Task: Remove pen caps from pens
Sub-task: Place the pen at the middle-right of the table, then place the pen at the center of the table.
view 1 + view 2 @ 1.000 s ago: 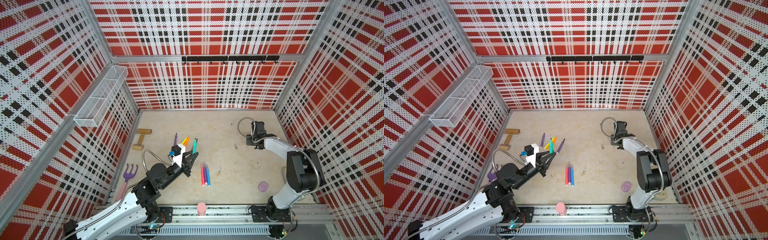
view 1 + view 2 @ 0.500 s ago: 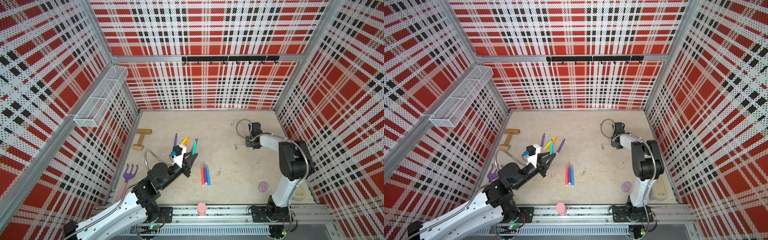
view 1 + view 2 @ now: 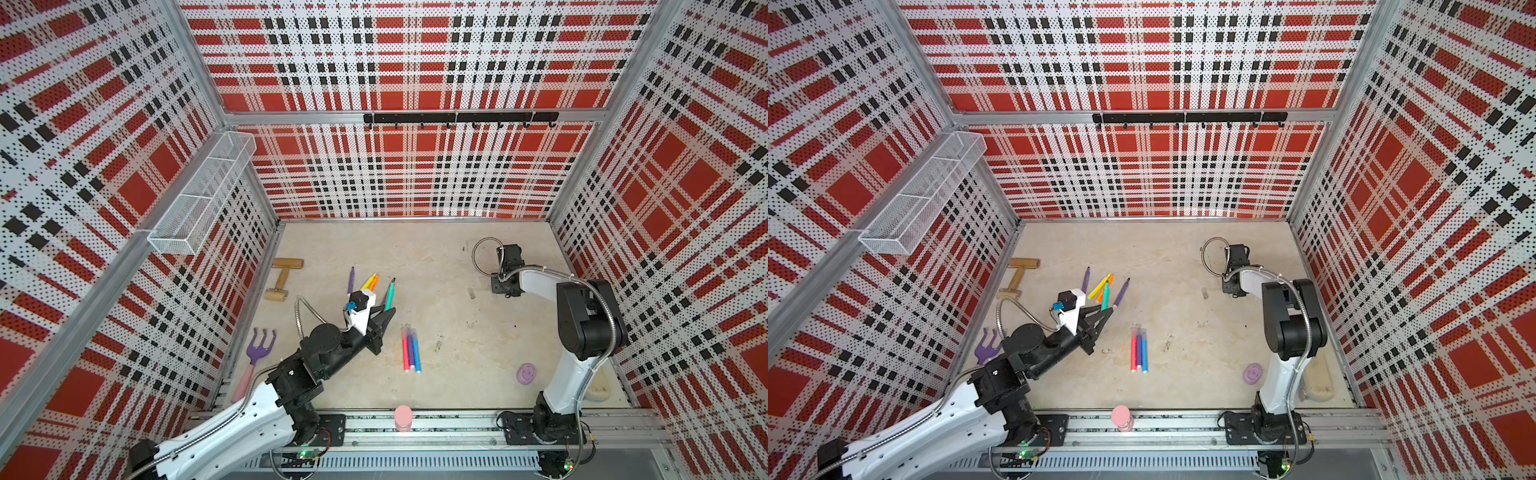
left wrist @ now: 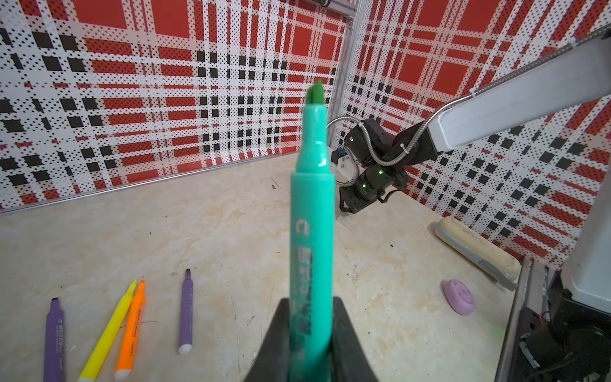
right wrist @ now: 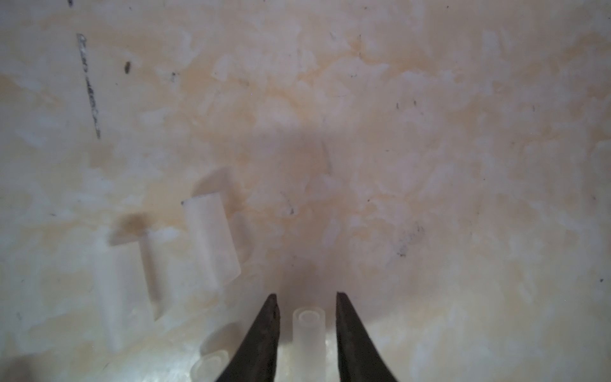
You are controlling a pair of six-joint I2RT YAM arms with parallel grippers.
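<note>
left gripper (image 4: 310,334) clamped on teal pen (image 4: 310,215) by barrel, bare tip out | right gripper (image 5: 305,299) low over bench (image 5: 429,132), jaws parted round clear cap (image 5: 309,327), probably not touching, beside other caps (image 5: 211,244): likely drop pile

right gripper (image 5: 306,295) newly parted, pale pen cap (image 5: 308,327) now free between its tips

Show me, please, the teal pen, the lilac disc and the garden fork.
teal pen (image 4: 312,231): left wrist view, mid-barrel.
lilac disc (image 3: 527,374): in a top view, its centre.
garden fork (image 3: 257,353): in a top view, purple head.
</note>
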